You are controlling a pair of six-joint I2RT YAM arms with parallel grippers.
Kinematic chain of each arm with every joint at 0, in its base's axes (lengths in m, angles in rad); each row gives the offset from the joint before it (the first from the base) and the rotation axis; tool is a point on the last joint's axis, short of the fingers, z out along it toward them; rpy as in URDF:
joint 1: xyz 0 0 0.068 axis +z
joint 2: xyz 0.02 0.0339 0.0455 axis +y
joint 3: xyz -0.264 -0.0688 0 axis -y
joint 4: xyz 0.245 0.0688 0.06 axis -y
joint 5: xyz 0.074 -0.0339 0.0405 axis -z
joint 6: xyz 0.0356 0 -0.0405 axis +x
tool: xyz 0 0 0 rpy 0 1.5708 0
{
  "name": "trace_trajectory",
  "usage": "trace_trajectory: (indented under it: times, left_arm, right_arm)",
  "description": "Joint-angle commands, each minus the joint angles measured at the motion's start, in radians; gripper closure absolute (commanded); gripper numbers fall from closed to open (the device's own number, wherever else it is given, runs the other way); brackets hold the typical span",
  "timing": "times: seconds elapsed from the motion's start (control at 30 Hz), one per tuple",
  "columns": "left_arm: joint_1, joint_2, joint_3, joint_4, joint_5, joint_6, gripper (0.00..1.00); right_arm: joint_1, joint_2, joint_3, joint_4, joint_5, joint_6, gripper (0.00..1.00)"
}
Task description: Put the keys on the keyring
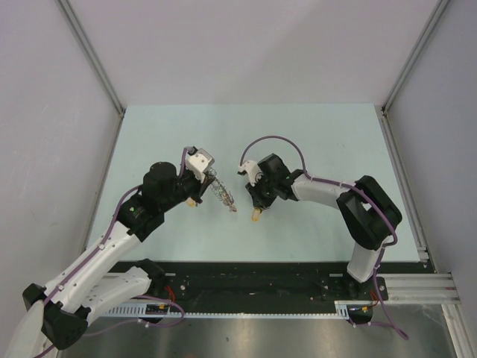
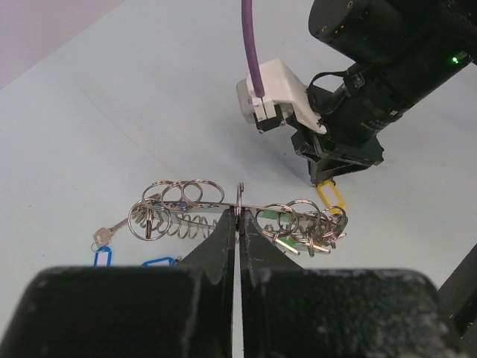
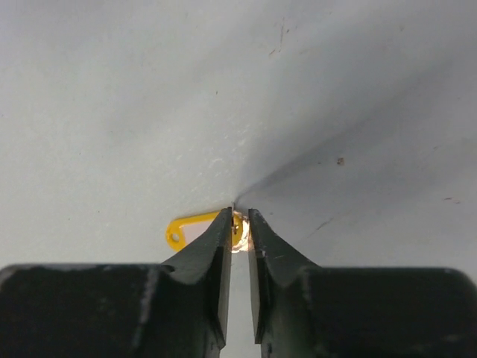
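- Pinches the keyring by its top wire with the left gripper, jaws pressed tight together on it; holds it well above the surface, left of centre in the top view.
- Cannot tell whether the keyring's lower end touches the surface.
- Reaches down to the yellow-tagged key with the right gripper, tips at the surface, jaws a narrow slit apart around the tag's metal end; cannot tell whether pinching or loose.
- Places that key just beside the keyring's right end in the left wrist view.
- Leaves two blue-tagged keys lying on the surface under the keyring's left end.
- Looks like the pick-up step for one key, threading not yet done.
- Calls next for a firm hold on the yellow-tagged key, a lift, then its small ring brought to a gap in the keyring's wire, not made out here.
- Needs the keyring kept steady meanwhile.
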Motion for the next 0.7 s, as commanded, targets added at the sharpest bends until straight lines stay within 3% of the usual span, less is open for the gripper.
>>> trace_trajectory:
  times: [0.0, 0.1, 0.27, 0.43, 0.67]
  left_arm:
    - [0.006, -0.019, 0.003, 0.064, -0.007, 0.016, 1.00]
    - [0.006, -0.022, 0.001, 0.064, -0.014, 0.016, 1.00]
    - [0.006, -0.029, -0.003, 0.070, -0.040, 0.014, 1.00]
    - [0.006, -0.031, -0.003, 0.075, -0.039, 0.011, 1.00]
    - [0.006, -0.032, -0.007, 0.076, -0.042, 0.007, 1.00]
  right_arm:
    - [0.022, -0.021, 0.046, 0.027, 0.154, 0.020, 0.77]
    - [0.034, -0.044, 0.046, 0.033, 0.232, 0.062, 0.69]
    - [0.040, -0.116, -0.048, 0.088, 0.214, 0.137, 0.67]
    - [0.042, -0.275, -0.251, 0.356, 0.194, 0.258, 0.64]
    - [0.043, -0.303, -0.452, 0.669, 0.205, 0.369, 0.65]
